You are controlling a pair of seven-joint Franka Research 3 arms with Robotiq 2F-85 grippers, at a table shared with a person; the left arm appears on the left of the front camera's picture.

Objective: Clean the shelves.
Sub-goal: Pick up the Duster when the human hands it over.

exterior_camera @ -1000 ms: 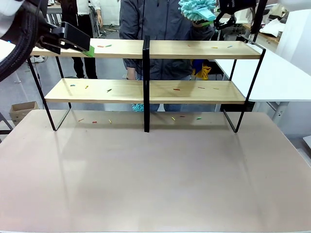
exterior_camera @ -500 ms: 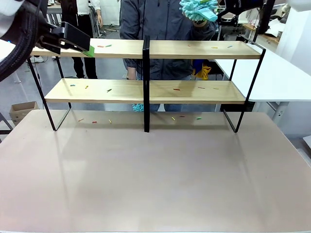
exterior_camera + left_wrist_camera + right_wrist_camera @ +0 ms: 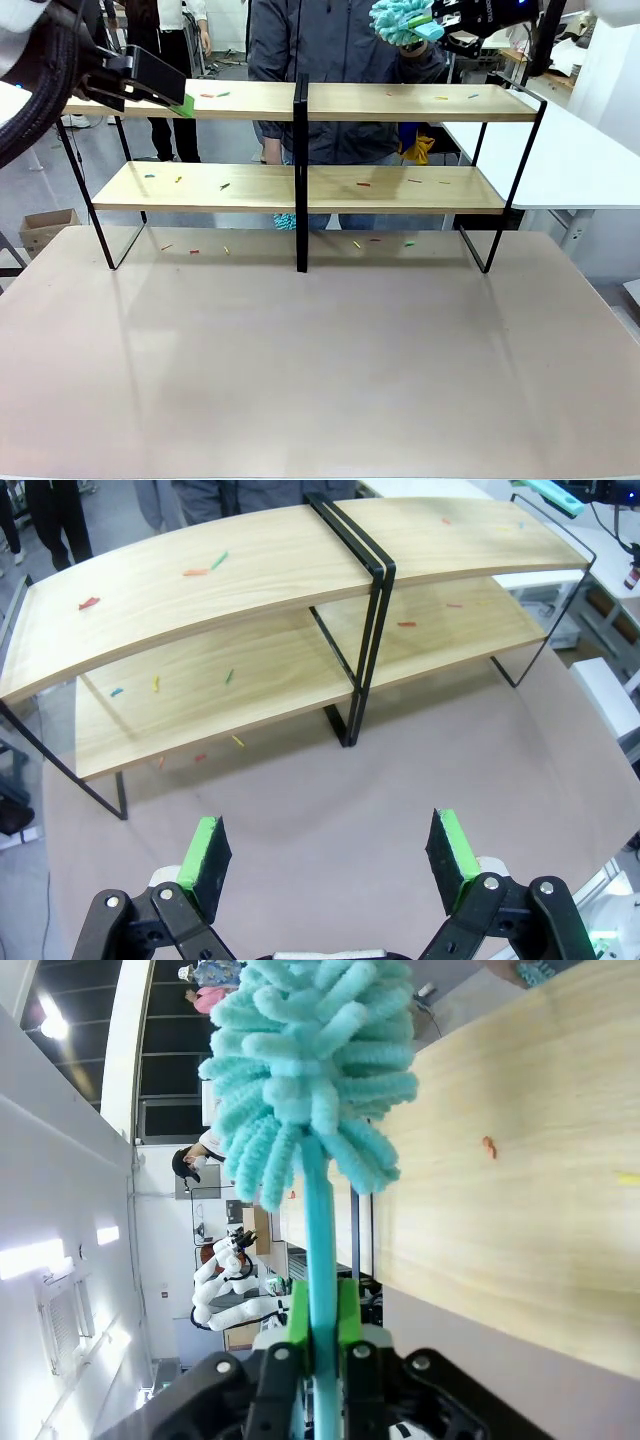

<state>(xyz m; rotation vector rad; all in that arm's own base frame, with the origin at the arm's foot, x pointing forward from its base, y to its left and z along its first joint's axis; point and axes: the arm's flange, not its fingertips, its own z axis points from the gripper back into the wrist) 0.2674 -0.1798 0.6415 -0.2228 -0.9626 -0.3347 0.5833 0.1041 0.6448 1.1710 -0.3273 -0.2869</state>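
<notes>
Fingers (image 3: 297,1312) of the right gripper (image 3: 321,1312) pinch the teal duster (image 3: 310,1070) and the left gripper (image 3: 330,845) gapes empty, so pickup looks done and next the duster must sweep the littered shelves (image 3: 400,102).

- Left gripper (image 3: 325,830) at bottom edge, green pads (image 3: 205,845) spread wide apart, above the brown table (image 3: 520,750).
- The shelves (image 3: 260,570) stand ahead: two long light-wood boards, black centre post (image 3: 365,630).
- Small coloured scraps (image 3: 196,572) lie scattered on both boards, with a few on the table under the lower board.
- Dark trouser legs (image 3: 60,520) beyond the shelves, top left.
</notes>
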